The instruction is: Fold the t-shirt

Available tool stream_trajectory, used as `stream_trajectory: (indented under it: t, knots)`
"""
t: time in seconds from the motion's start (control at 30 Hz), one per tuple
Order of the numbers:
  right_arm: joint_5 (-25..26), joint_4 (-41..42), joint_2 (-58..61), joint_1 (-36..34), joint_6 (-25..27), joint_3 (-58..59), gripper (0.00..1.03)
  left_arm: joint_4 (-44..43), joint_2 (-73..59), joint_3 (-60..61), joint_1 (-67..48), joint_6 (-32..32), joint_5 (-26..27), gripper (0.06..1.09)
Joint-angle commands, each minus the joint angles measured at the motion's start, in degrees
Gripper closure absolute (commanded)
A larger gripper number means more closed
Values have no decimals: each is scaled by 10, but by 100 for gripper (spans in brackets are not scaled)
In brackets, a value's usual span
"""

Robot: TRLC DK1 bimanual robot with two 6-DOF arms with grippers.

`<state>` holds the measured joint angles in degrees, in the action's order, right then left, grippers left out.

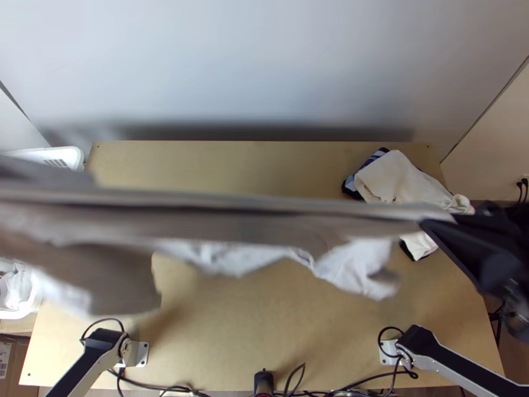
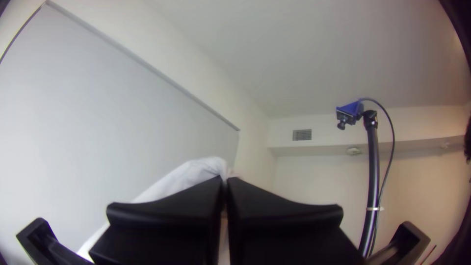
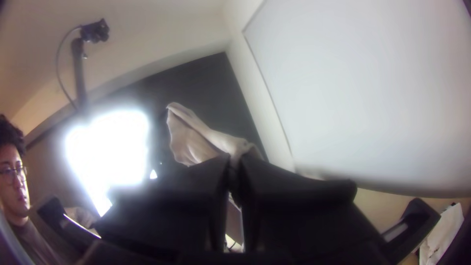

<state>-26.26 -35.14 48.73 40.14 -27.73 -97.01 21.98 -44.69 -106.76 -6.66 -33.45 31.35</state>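
Note:
The t-shirt (image 1: pixel 244 228), light and greyish, hangs stretched across the top view, high over the table and blurred, with a paler part drooping toward the near side. My right gripper (image 1: pixel 436 228) is at its right end; in the right wrist view, the right gripper (image 3: pixel 235 162) is shut on a bunched bit of the shirt (image 3: pixel 196 137). In the left wrist view, the left gripper (image 2: pixel 224 184) has its fingers pressed together on white cloth of the shirt (image 2: pixel 184 179). Most of the shirt's lower part is hidden by its own upper band.
Cream cloth (image 1: pixel 397 178) lies bunched at the table's back right over a dark blue striped cloth (image 1: pixel 362 173). White baskets (image 1: pixel 73 156) stand by the left edge. Black cables (image 1: pixel 159 388) run along the near edge of the table (image 1: pixel 264 331).

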Motion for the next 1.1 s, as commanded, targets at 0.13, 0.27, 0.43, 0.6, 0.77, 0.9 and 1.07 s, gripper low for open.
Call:
stream_trajectory:
  t: [0.13,0.27,0.43,0.6,0.77,0.9,1.07]
  knots:
    - [-75,-15,-13,-2,-69,-14,100,37,52,6,-13,-6,5,105]
    - [-75,-14,-24,-2,-74,64,100,37,71,127,-11,-3,1,105]
    - [-71,35,-60,-9,-46,242,100,21,80,364,2,52,-3,105]
    - [-72,159,-92,-81,-23,450,100,-149,20,585,45,43,0,105]
    - [-76,299,-74,-166,-23,577,100,-265,-153,611,41,44,0,105]
    - [-73,428,36,-267,-73,625,100,-303,-314,552,38,43,-2,105]
    - [-6,467,220,-344,-95,583,100,-303,-480,431,25,27,-23,105]
